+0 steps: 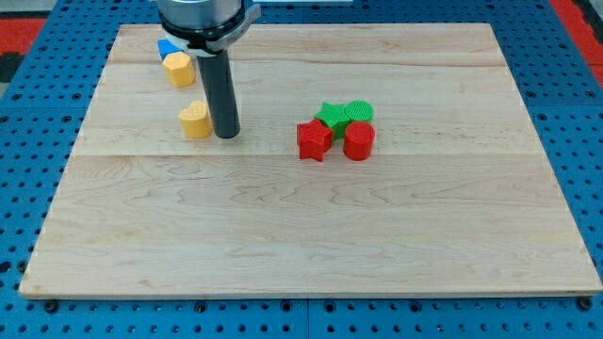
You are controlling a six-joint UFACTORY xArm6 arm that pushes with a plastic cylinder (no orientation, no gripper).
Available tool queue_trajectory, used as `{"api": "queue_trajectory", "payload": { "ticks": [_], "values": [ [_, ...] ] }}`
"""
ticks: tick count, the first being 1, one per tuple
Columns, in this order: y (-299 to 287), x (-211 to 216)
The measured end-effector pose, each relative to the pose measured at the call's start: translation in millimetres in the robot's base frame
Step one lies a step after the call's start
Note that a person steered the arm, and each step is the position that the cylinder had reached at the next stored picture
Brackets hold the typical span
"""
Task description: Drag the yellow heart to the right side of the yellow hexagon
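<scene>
Nearest the camera lies the bare front stretch of the wooden desk [311, 254], pale planks running from the view's left to its right, resting on a blue pegboard base [584, 141] that shows around the edges.

Toward the view's upper left sits the yellow heart [196, 121], flat on the desk. My tip [226, 135] stands just beside it on the view's right, so close that the two look to be touching, though the exact contact is hard to make out. The dark rod [220, 89] rises straight up from the tip to the arm's round collar at the view's top edge. This arm carries no fingers at all, so nothing is open, closed or gripped; the rod merely stands against the heart's side.

Above the heart, nearer the view's top, is the yellow hexagon [177, 70], a little to the view's left of the rod and clearly apart from the heart. A blue block [167, 45] lies directly behind the hexagon, partly hidden by it and by the arm, so its shape cannot be told.

Well apart from these, around the middle of the desk and to the view's right of my tip, four blocks huddle together. A red star [314, 140] and a red cylinder [358, 141] sit side by side in front, with a green star [332, 116] and a green cylinder [359, 111] close behind them, all four touching or very nearly so.
</scene>
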State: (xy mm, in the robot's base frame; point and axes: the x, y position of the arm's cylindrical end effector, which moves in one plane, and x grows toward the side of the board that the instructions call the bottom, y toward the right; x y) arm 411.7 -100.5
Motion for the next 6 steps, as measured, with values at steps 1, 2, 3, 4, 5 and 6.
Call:
{"api": "queue_trajectory", "payload": {
  "ticks": [1,2,3,4,5,6],
  "values": [
    [-23.9,15.8],
    [-49.8,-46.0],
    [-43.5,-89.7],
    [-33.9,-100.0],
    [-20.8,-73.0],
    [13.6,-70.3]
  ]
}}
